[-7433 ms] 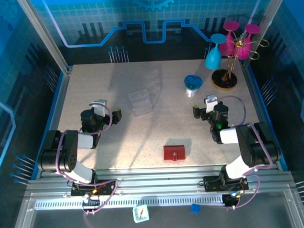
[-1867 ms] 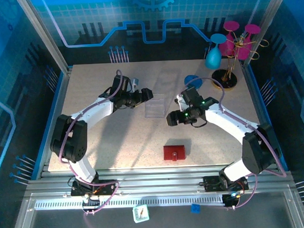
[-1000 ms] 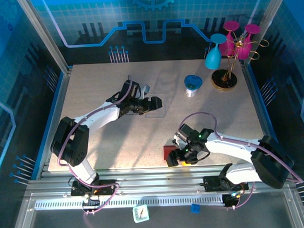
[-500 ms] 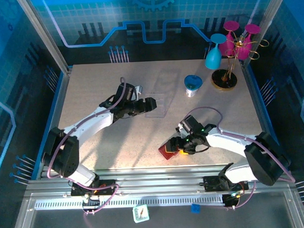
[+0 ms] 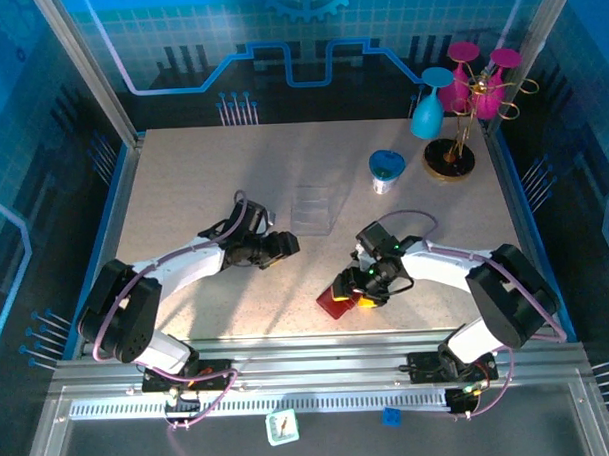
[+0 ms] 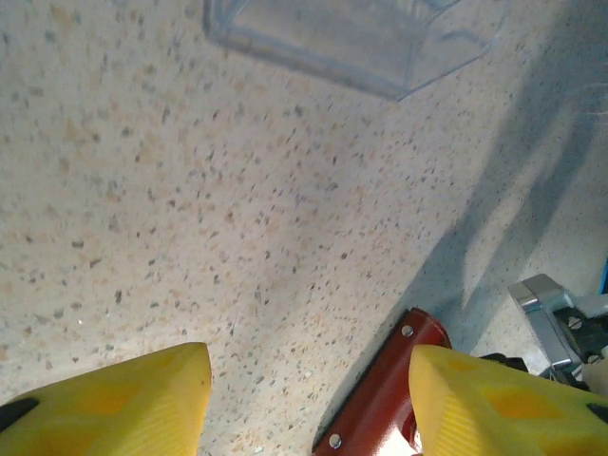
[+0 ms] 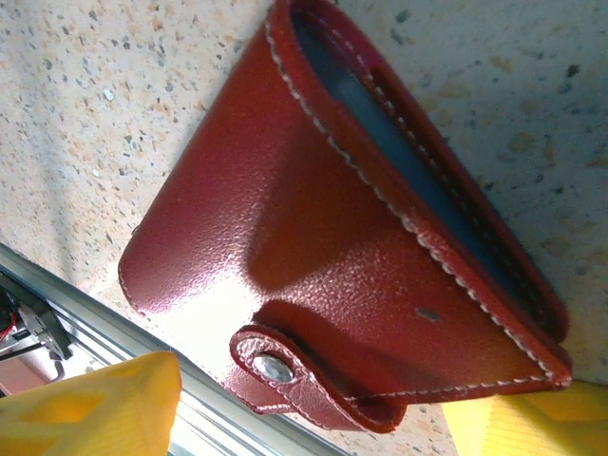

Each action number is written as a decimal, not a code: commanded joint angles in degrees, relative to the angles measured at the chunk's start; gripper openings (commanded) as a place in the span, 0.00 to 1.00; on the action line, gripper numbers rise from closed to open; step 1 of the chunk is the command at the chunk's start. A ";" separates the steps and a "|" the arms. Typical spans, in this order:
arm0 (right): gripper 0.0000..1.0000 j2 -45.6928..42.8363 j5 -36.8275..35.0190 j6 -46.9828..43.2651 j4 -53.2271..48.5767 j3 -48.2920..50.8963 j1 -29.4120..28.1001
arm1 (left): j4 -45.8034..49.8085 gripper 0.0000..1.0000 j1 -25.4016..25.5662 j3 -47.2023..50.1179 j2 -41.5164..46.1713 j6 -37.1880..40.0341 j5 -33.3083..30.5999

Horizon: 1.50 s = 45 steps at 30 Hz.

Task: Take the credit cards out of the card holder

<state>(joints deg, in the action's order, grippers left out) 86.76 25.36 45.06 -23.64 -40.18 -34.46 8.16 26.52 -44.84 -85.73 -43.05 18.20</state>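
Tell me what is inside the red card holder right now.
Through the card holder's open top edge, the right wrist view shows a dark bluish strip, perhaps a card edge. The closed, snapped red cover hides everything else inside.

The card holder [image 7: 323, 247] looks like grained red leather, slightly glossy, with pale stitching and a metal snap. The bench [image 6: 171, 218] is matt speckled stone-like laminate. The box [image 6: 351, 38] is clear smooth plastic.

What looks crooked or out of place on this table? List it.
The red wallet lies askew near the front edge, turned at an angle to the table, with the right gripper at it. Its snap tab is fastened. The clear box sits slightly skewed mid-table. Nothing looks spilled or damaged.
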 commanded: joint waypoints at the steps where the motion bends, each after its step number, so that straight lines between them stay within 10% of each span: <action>1: 0.72 4.03 4.04 -1.20 13.59 -2.02 -2.38 | -4.08 0.56 -0.09 1.16 1.29 -2.16 3.69; 19: 0.65 -3.20 -3.95 0.54 3.57 -0.73 -3.42 | 1.88 0.55 0.01 -3.60 -1.04 2.37 3.12; 45: 0.39 12.17 0.99 1.74 12.27 -12.77 -7.32 | -2.11 0.50 -6.84 6.25 2.99 1.21 6.51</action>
<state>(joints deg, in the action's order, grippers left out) 97.76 24.73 45.89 -13.37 -50.72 -40.80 7.46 21.02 -40.14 -84.73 -41.50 22.00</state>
